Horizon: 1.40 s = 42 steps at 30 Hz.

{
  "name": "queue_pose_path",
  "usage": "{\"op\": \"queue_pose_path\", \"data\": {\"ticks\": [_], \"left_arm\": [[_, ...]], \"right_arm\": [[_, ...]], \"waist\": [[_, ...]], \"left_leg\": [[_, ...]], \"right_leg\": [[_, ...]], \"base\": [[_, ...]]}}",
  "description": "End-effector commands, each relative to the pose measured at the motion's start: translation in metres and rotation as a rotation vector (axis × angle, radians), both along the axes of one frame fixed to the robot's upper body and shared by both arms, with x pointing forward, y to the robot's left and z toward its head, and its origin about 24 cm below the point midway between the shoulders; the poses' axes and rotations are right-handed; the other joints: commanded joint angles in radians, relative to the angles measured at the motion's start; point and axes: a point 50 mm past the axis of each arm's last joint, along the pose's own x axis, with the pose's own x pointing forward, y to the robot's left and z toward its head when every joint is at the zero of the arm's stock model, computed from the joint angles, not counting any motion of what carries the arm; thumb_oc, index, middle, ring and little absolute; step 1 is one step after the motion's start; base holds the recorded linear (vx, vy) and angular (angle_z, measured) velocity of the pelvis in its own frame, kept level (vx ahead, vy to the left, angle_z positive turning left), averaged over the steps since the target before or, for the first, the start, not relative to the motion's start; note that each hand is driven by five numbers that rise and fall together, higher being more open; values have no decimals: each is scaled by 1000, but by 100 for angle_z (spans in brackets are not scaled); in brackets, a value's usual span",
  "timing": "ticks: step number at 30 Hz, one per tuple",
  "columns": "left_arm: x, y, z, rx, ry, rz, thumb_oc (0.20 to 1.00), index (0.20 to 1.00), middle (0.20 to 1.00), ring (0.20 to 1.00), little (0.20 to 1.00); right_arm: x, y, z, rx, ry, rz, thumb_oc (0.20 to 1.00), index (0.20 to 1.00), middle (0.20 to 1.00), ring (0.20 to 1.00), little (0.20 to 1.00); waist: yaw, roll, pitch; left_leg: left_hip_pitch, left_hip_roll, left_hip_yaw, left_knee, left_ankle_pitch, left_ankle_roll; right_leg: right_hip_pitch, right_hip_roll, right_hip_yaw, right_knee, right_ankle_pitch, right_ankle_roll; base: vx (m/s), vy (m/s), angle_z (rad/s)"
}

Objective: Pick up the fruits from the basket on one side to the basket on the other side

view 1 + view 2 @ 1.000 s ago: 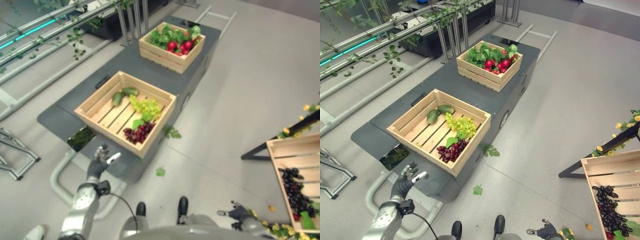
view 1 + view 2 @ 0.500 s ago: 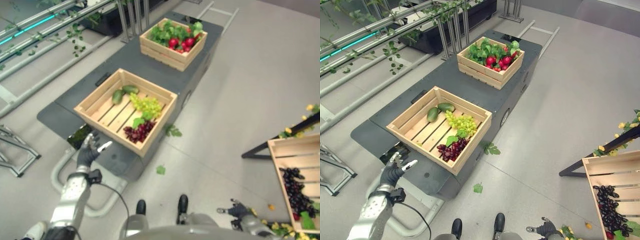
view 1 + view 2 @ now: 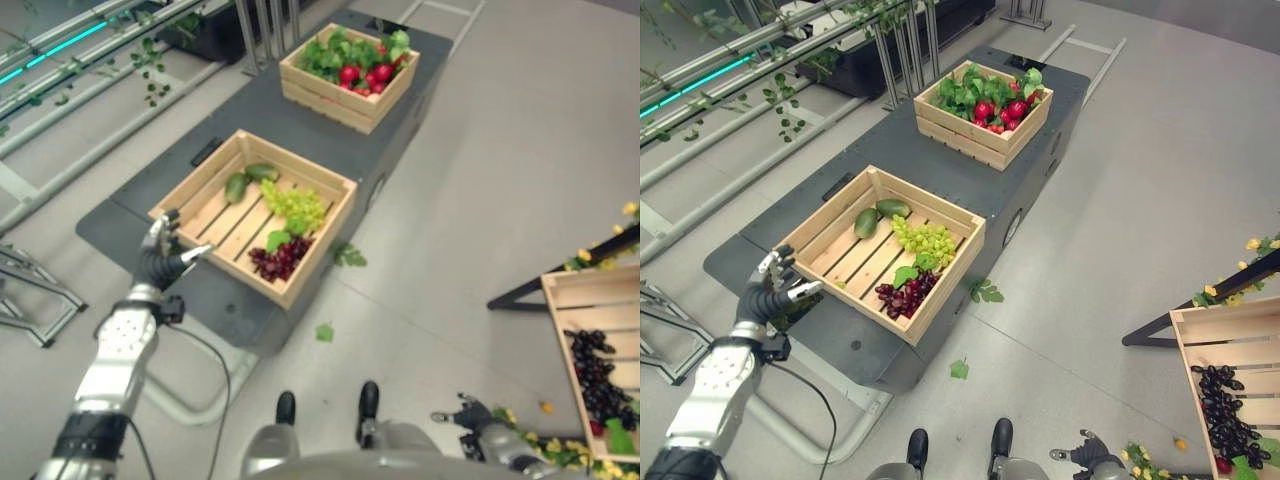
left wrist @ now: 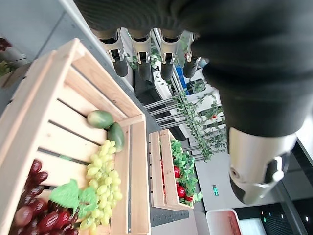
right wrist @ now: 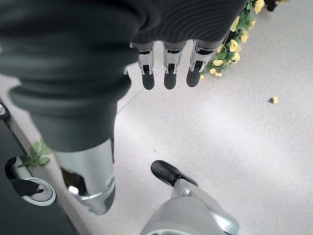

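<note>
One hand raised: left hand (image 3: 772, 290) brought up from counter (image 3: 970, 190) front edge to near corner of crate (image 3: 300, 268).
Fingers relaxed, nothing held. Green grapes (image 3: 925, 241), red grapes (image 3: 902, 296), mangoes (image 3: 867, 221) untouched in crate; reach judged just begun. Right hand (image 3: 472, 424) low, idle.

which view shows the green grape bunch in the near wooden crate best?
The right eye view: the pale green grape bunch lies whole and unblocked in the slatted wooden crate, beside the dark red grapes. The left eye view shows it much the same; the left wrist view sees it obliquely past the left hand.
</note>
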Motion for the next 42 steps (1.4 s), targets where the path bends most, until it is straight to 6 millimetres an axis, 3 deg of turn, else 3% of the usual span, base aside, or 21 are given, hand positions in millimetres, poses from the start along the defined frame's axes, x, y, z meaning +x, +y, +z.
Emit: {"op": "queue_pose_path", "data": {"ticks": [1, 7, 21, 28, 30, 31, 34, 42], "left_arm": [[18, -4, 41, 149, -120, -72, 1000, 1000, 1000, 1000, 1000], [40, -6, 66, 305, -123, -114, 1000, 1000, 1000, 1000, 1000], [82, -10, 82, 447, -62, -87, 1000, 1000, 1000, 1000, 1000], [99, -10, 82, 479, -12, -46, 1000, 1000, 1000, 1000, 1000], [98, -11, 70, 454, 12, -54, 1000, 1000, 1000, 1000, 1000], [98, -11, 70, 454, 13, -54, 1000, 1000, 1000, 1000, 1000], [97, 6, 67, 433, 36, 22, 1000, 1000, 1000, 1000, 1000], [95, 30, 59, 400, 97, 136, 1000, 1000, 1000, 1000, 1000]], "right_arm": [[19, 8, 4, 13, -21, 27, 1000, 1000, 1000, 1000, 1000], [24, 4, 6, 8, -31, 32, 1000, 1000, 1000, 1000, 1000], [40, 1, 14, -6, -71, 30, 1000, 1000, 1000, 1000, 1000], [45, 0, 17, -7, -90, 29, 1000, 1000, 1000, 1000, 1000], [23, -6, 8, -30, -18, 0, 1000, 1000, 1000, 1000, 1000], [23, -6, 8, -30, -18, 0, 1000, 1000, 1000, 1000, 1000], [12, -14, 7, -47, -2, -8, 1000, 1000, 1000, 1000, 1000], [16, -9, 8, -39, -35, 7, 1000, 1000, 1000, 1000, 1000]], "waist": [[-3, -20, -2], [-14, -16, 15], [-40, -9, 47], [-51, -20, 56], [-50, -19, 59], [-50, -19, 59], [-61, -32, 66], [-68, -54, 92]], "left_leg": [[-97, -47, 14, 0, 37, 30], [-112, -52, 16, 0, 46, 33], [-173, -61, 31, 0, 74, 38], [-206, -63, 36, 3, 84, 42], [-213, -63, 38, 3, 83, 43], [-213, -63, 38, 3, 83, 43], [-239, -58, 45, 8, 90, 43], [-273, -52, 48, 13, 100, 43]], "right_leg": [[-37, -39, 18, 7, 17, 103], [-59, -41, 22, 14, 27, 103], [-140, -44, 47, 30, 48, 102], [-184, -43, 62, 40, 56, 100], [-194, -42, 70, 39, 60, 102], [-194, -42, 70, 39, 60, 102], [-225, -39, 79, 47, 61, 100], [-265, -36, 93, 60, 65, 98]], "base": [[0, 0, 0], [-24, 4, 2], [-37, 4, 0], [-29, -3, -3], [-22, -3, -4], [-47, 8, -7], [-48, 9, 3], [-18, -5, -9]]}}
